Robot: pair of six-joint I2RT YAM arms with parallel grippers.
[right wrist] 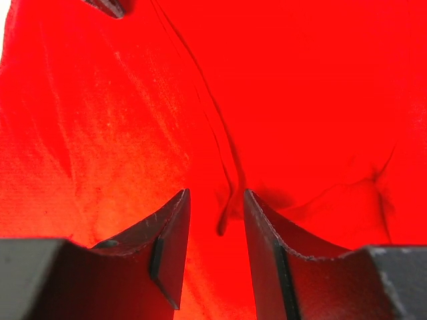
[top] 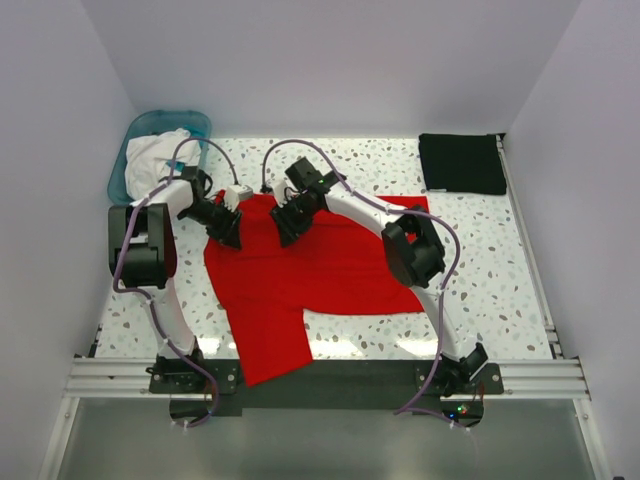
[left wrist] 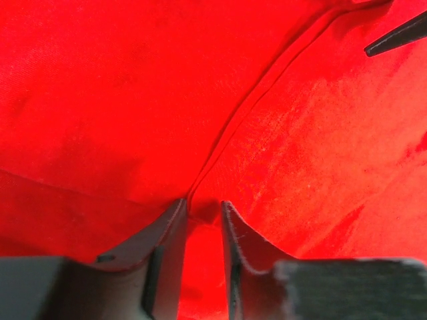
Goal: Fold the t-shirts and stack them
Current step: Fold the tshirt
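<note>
The speckled surface point(top: 480, 280) carries the red t-shirt point(top: 330, 265) opened flat at its centre, one flap reaching the near edge, laid out so that it can be folded. The black t-shirt point(top: 461, 163) lies as a folded rectangle in the far right corner, well apart, likely the base of the stack. A teal basin point(top: 185, 120) holding white cloth point(top: 160, 160) sits at the far left. Both arms reach side by side onto the red shirt's left part, probably to lift it for a fold. The top view hides the jaws; the wrist views show them. The left end effector point(top: 228, 232) stands narrow around a raised seam point(left wrist: 253, 113), with cloth filling the gap; whether it pinches I cannot tell. The right end effector point(top: 288, 230) is spread astride a dark crease point(right wrist: 227, 193), not clamped.
</note>
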